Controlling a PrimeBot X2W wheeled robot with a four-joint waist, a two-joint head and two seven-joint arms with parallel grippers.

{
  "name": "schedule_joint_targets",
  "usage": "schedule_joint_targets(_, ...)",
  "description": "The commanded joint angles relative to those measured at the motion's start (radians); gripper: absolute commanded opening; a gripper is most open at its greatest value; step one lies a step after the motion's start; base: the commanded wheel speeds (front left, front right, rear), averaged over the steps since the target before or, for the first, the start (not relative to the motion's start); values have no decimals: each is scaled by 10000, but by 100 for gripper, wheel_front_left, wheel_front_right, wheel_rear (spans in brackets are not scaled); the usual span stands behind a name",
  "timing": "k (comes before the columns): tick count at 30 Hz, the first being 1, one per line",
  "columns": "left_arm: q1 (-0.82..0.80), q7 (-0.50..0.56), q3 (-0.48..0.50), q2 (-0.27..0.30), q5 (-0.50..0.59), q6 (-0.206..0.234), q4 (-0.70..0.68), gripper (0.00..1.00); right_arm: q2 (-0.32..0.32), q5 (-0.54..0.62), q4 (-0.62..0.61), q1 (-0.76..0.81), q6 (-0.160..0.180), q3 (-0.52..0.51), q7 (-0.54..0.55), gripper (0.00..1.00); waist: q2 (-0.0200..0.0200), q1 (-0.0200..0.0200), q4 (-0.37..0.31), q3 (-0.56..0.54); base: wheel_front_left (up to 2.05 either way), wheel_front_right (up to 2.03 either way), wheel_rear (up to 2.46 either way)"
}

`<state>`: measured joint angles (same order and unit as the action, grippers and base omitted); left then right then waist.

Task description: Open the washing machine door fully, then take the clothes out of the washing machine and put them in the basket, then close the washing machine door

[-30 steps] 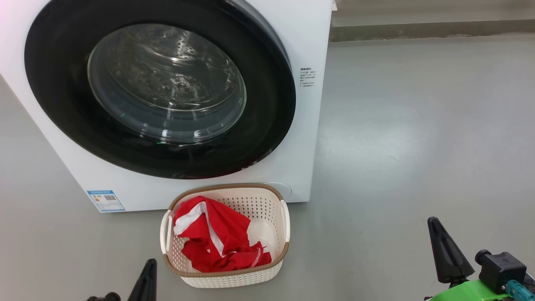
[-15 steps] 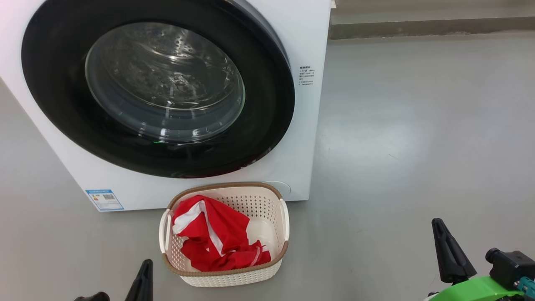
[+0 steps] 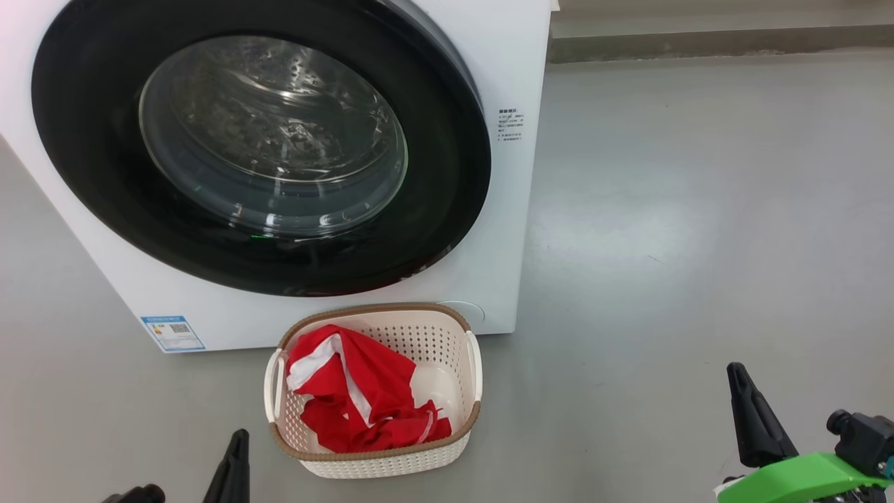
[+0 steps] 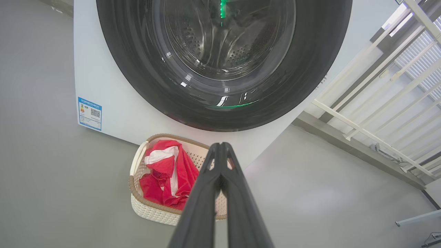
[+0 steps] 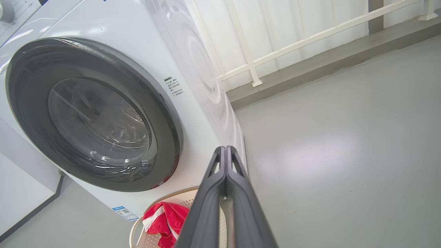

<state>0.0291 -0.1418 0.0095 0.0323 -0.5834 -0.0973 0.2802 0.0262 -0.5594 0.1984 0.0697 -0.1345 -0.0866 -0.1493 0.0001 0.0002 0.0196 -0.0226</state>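
step: door (image 3: 262, 140) looks closed | clothes (image 3: 356, 398) in basket (image 3: 391, 464) | my left fingers (image 4: 212, 165), right fingers (image 5: 217, 182) pressed together, empty | I should verify latch gently

In my head view the washing machine (image 3: 513, 230) is upper left; the basket (image 3: 384, 464), lower centre, before it, holds the clothes (image 3: 363, 402).

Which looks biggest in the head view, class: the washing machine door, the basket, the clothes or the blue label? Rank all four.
1. washing machine door, though cut off at the top.
2. basket.
3. clothes, lying inside it.
4. blue label, clearly smallest.
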Motion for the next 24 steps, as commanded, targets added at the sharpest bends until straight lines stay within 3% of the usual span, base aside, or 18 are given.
schedule_joint_targets(1, -476, 76, 213, 85, -387, -96, -275, 0, 128, -405, -199, -578, 12, -33, 97, 0, -1, -1, -5, 7, 0, 0, 0)
schedule_joint_targets(24, -705, 710, 427, 109, -2902, -156, -293, 0, 157, -2976, -30, -884, 19, -97, 744, 0, -1, -1, -54, 70, 0, 0, 0)
